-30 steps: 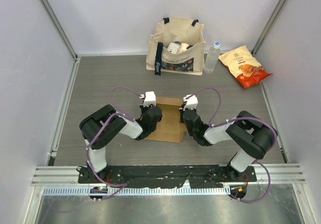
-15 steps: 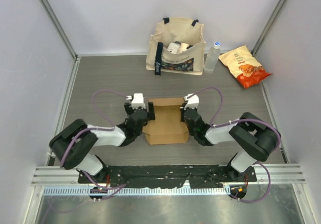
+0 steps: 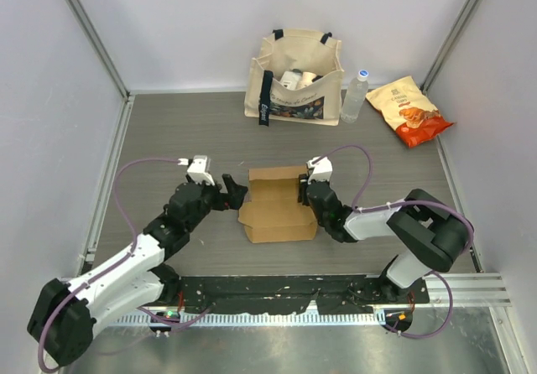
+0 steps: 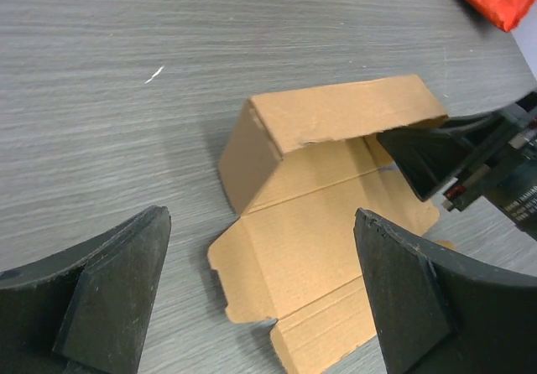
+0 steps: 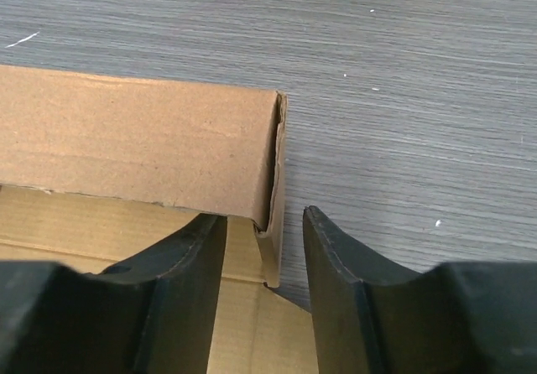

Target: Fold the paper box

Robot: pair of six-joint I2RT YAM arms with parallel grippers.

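While my left hand gapes beside the paper box, my right hand straddles its wall, slightly parted; beyond it, the tote bag holds white cans.

Left pincer has drawn back off the paper box — jaws apart; arm sharply bent.

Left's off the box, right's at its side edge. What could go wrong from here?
1. The right gripper straddles only a thin corner of the paper box, jaws apart. Closing there may crumple the corner or slip off it.
2. The left gripper is open and clear of the box, so a push from the right could slide it across the table.
3. Nothing holds the raised flap, so it may spring back flat.
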